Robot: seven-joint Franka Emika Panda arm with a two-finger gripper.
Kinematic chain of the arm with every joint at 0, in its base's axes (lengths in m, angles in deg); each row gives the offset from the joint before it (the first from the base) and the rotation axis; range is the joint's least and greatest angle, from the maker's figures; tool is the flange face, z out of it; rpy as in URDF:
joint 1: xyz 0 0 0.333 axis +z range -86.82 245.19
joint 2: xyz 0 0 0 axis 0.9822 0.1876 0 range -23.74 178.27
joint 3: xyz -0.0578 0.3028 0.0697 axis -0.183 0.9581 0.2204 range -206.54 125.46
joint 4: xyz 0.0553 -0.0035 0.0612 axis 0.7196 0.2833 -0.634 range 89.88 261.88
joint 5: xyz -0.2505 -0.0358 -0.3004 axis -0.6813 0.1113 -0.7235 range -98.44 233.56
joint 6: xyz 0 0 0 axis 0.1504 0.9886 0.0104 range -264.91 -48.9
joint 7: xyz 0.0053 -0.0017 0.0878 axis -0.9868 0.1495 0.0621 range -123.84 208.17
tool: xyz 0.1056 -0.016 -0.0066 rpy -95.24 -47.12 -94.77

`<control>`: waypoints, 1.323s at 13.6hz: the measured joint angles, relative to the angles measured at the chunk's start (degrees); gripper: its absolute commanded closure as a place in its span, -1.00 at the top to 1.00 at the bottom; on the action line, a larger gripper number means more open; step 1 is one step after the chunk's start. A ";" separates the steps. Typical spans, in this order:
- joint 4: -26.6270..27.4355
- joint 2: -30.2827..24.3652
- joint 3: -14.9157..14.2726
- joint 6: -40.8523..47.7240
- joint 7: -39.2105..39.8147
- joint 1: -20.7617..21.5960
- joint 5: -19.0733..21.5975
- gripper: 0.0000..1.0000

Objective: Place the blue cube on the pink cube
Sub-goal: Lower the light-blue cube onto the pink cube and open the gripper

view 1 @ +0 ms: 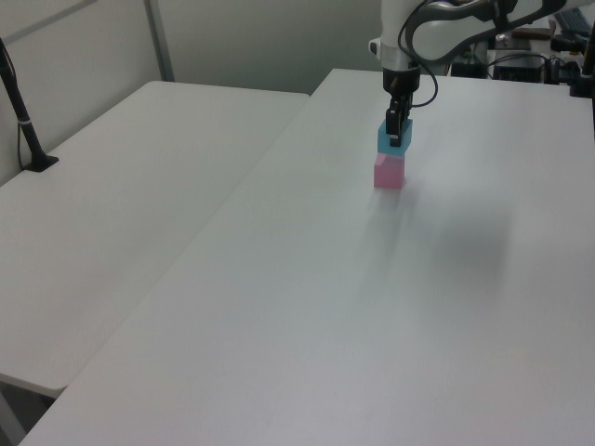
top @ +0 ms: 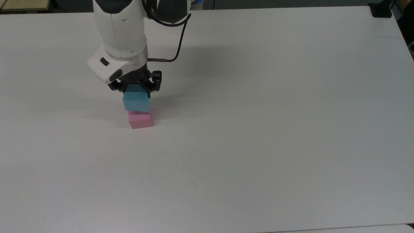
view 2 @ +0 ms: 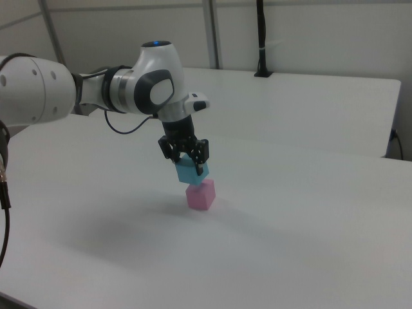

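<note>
Placing step. Gripper [top: 136,92] clamped on blue cube [top: 136,103], just above pink cube [top: 140,119], approx centred. Next: lower till touching, square up, then let go.

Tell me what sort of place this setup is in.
Probably a robotics lab or test room. A robot arm works over plain white tables that hold just a blue cube and a pink cube, with camera posts clamped at the table edges and equipment and cables behind.

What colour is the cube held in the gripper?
Light sky blue; the blue cube shows best in the top view.
</note>
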State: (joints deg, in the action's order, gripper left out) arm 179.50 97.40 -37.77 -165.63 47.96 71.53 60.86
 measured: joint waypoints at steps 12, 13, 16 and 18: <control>-0.03 2.23 0.00 -2.20 0.00 -0.25 -1.34 1.00; -0.03 2.39 0.00 -2.20 0.00 -0.25 -1.81 1.00; -0.03 2.63 0.00 -2.20 -0.08 -0.25 -3.00 1.00; -0.03 2.67 0.00 -2.20 -0.08 -0.26 -3.03 1.00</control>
State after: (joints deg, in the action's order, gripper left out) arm 179.46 100.07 -37.78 -167.83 47.88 71.27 57.82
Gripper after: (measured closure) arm 0.000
